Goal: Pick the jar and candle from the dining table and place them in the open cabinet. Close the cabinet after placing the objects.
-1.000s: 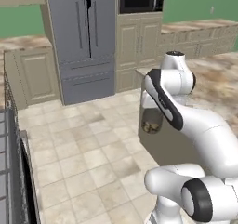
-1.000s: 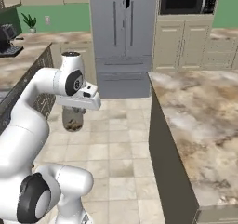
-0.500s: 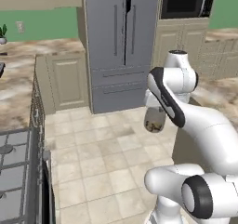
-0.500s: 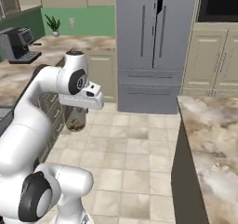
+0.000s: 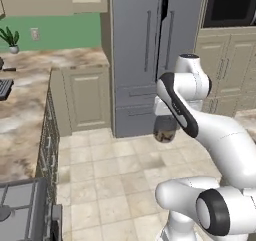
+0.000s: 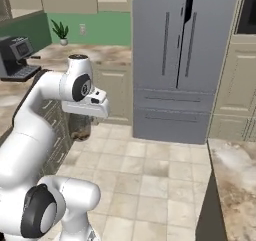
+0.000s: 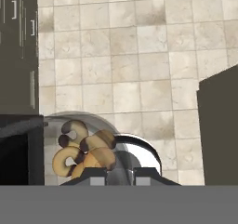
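My gripper (image 5: 164, 124) (image 6: 80, 119) is shut on the jar (image 5: 164, 133) (image 6: 80, 128), a squat smoky glass jar with brown contents. It hangs from the hand well above the tiled floor, in front of the fridge. In the hand view the jar (image 7: 88, 148) sits right against the gripper (image 7: 118, 170), its brown curled contents showing through the glass. A corner of the marbled dining table (image 6: 235, 177) lies at the lower right of the right base view, apart from the arm. The candle and the cabinet are out of view.
A tall grey fridge (image 5: 150, 60) (image 6: 185, 60) stands straight ahead, with a microwave (image 5: 232, 5) to its right. On the left runs a marbled counter (image 5: 20, 110) with a stove (image 5: 20, 205), a coffee machine (image 6: 17, 57) and a potted plant (image 5: 10, 37). Tiled floor (image 5: 110, 180) lies between.
The whole scene has slid to the right in both base views, so the base has turned left. The jar stays gripped in the same pose below the hand.
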Motion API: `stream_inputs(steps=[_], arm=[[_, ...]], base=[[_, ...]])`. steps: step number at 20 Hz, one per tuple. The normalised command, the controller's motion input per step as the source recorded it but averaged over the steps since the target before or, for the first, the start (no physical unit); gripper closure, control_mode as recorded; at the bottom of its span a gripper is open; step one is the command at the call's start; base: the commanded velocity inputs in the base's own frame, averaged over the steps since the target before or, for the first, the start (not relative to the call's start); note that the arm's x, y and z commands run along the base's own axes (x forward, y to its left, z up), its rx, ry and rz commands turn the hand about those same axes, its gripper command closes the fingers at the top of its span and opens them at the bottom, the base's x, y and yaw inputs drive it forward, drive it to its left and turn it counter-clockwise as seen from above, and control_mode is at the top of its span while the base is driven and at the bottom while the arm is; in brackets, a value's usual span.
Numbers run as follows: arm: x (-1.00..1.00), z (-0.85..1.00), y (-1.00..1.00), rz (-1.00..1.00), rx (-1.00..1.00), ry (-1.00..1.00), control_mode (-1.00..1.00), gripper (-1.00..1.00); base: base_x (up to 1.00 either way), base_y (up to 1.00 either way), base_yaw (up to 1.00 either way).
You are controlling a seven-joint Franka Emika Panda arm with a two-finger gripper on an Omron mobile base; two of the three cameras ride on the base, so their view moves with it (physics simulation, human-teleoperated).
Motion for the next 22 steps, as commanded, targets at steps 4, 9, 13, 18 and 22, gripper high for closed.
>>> stream_inputs(steps=[4, 9, 13, 18, 22], arm=[[0.00, 0.00, 0.00, 0.00, 0.00, 0.00, 1.00, 1.00], [0.00, 0.00, 0.00, 0.00, 0.00, 0.00, 1.00, 1.00], [0.00, 0.00, 0.00, 0.00, 0.00, 0.00, 1.00, 1.00], [0.00, 0.00, 0.00, 0.00, 0.00, 0.00, 1.00, 1.00], [0.00, 0.00, 0.00, 0.00, 0.00, 0.00, 1.00, 1.00]], base=[[1.00, 0.00, 0.21], [0.95, -0.03, 0.21], [0.83, -0.06, 0.22], [0.65, -0.39, 0.37], [0.69, -0.61, 0.52]])
